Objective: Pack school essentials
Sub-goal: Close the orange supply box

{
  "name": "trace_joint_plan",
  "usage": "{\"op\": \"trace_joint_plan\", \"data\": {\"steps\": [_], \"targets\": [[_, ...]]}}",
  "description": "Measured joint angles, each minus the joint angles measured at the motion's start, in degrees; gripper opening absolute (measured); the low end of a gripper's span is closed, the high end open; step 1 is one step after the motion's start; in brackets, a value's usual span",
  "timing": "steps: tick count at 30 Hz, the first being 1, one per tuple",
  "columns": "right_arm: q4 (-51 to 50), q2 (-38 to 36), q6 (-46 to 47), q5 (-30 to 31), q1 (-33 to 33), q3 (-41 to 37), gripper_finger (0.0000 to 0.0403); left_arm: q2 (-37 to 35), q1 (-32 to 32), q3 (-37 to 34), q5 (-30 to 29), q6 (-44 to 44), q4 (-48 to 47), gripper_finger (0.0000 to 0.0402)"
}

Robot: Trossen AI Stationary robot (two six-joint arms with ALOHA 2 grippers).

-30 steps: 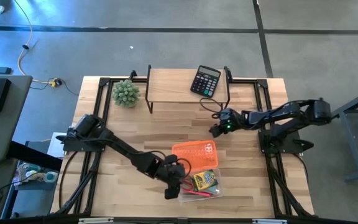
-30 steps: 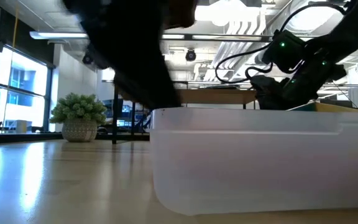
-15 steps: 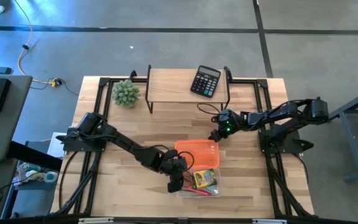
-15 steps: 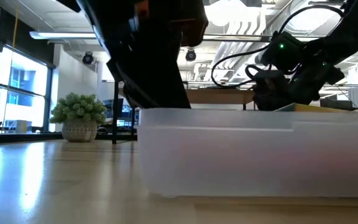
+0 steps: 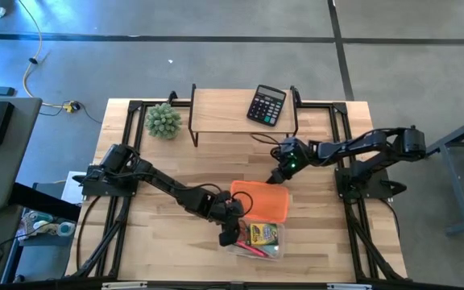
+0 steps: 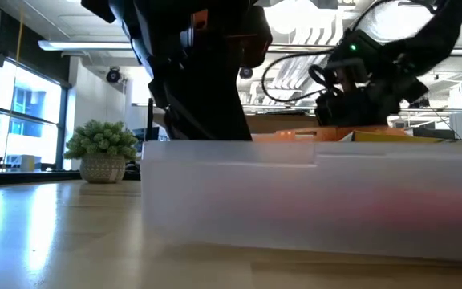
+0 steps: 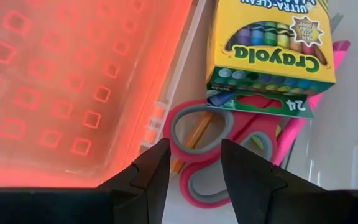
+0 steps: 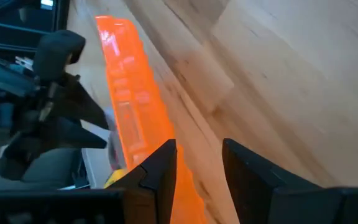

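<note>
A clear plastic box (image 5: 238, 244) stands near the table's front edge. It holds a Crayola crayon pack (image 7: 272, 50), red-handled scissors (image 7: 210, 146), a pink pen (image 7: 303, 130) and a pencil (image 7: 194, 134). An orange lid (image 5: 260, 201) lies tilted along the box's far side. My left gripper (image 5: 229, 235) is part open at the box's left end. My right gripper (image 5: 278, 175) is part open on the lid's far right corner. My left gripper holds nothing; its fingers are over the scissors' handles. The fingers point mostly down, slanting toward the table's right. The box stands on the table. My right gripper is at the lid's far right edge (image 8: 182, 186), slanting down from the far right. That side of the lid is raised; its near side (image 6: 295, 136) shows above the box's rim.
A black calculator (image 5: 266, 105) sits on a wooden shelf (image 5: 224, 109) at the table's far edge. A spiky green ball plant (image 5: 163, 121) stands far left. Bare wood lies to the left and right of the box.
My right gripper has come down toward the near edge and reached the lid's far right corner; the lid has shifted right and tipped up. My left gripper has moved a little toward the far right, and the box has slid and turned slightly.
</note>
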Motion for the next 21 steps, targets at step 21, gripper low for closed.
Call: {"op": "trace_joint_plan", "data": {"steps": [21], "targets": [[-29.4, 0.0, -5.2, 3.1, 8.9, 22.3, 0.0122, 0.1, 0.1, -0.1, -3.8, -6.8, 0.0, 0.0133]]}}
